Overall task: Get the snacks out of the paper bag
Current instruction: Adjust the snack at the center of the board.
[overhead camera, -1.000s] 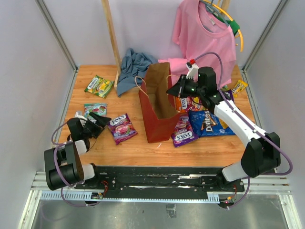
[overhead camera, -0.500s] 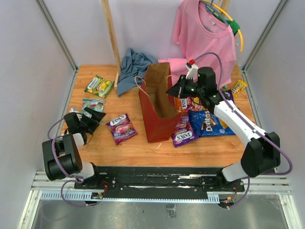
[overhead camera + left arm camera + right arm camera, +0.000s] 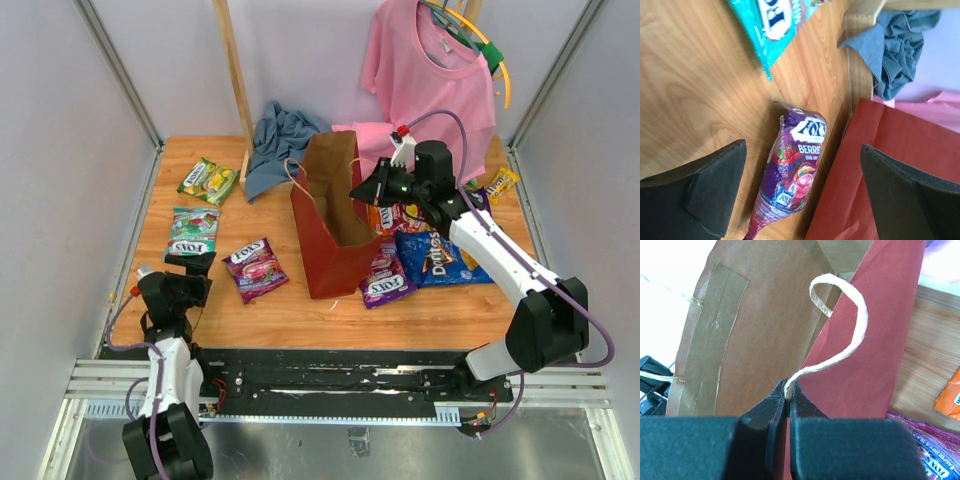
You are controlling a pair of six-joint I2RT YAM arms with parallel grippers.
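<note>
The paper bag point(image 3: 330, 225) stands open mid-table, brown inside, dark red outside. My right gripper point(image 3: 366, 190) is shut on its right rim where the twine handle point(image 3: 840, 325) comes out; the wrist view shows the jaws point(image 3: 788, 396) pinching the rim and twine. My left gripper point(image 3: 192, 288) is open and empty, low at the near left. A purple Fox's packet point(image 3: 255, 267) lies ahead between its fingers point(image 3: 803, 150). A teal Fox's packet point(image 3: 193, 232) and a green-yellow packet point(image 3: 207, 180) lie on the left. The blue Doritos bag point(image 3: 435, 255), a purple packet point(image 3: 387, 277) and orange packets point(image 3: 385, 215) lie right of the bag.
A blue-grey cloth point(image 3: 283, 135) and a wooden post point(image 3: 237, 80) stand behind the bag. A pink shirt point(image 3: 430, 70) hangs at the back right. A yellow packet point(image 3: 500, 182) lies at the far right. White walls close in both table sides.
My left gripper has turned but hardly shifted, still at the near edge of the teal packet, which now lies mostly uncovered on the table. The right gripper and bag have not moved.
</note>
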